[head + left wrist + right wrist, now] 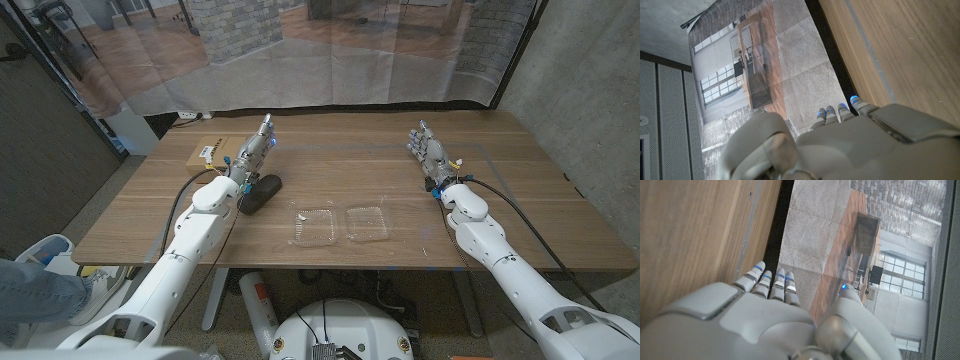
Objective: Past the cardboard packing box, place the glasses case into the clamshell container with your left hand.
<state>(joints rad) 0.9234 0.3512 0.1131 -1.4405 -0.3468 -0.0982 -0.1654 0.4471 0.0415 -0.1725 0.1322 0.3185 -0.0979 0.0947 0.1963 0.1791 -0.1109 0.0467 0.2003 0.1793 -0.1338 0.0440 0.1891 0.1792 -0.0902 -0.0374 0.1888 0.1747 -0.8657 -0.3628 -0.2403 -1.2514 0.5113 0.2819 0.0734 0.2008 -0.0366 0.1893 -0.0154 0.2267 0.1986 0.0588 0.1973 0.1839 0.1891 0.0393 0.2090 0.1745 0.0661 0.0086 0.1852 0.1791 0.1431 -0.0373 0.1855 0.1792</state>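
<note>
Now, at the start of the reach, the case (260, 193) is seen as a dark oblong lying on the surface (340, 160), just beside the forearm of the left hand (255, 150) and nearer the robot than that hand. The left hand is raised with its fingers extended and close together; nothing is held in it, as the left wrist view also indicates. The right hand (429, 152) is likewise held up with fingers extended and nothing in it, well apart from the task's things.

The container (340, 224) lies open near the front edge of the surface, its two clear halves side by side, to the right of the case. The box (215, 154) is shown flat at the far left of the surface, partly hidden behind the left hand.

The step in hand is judged to be the grasp of the case. For this to be done well, the left hand should be drawn back and lowered, since it stands beyond the case. The fingers should be spread before contact and closed across the narrow width of the case, so that it is not rolled or pushed aside. The case should then be lifted clear before being carried sideways, because the thin clear container is likely to slide if it is nudged.
</note>
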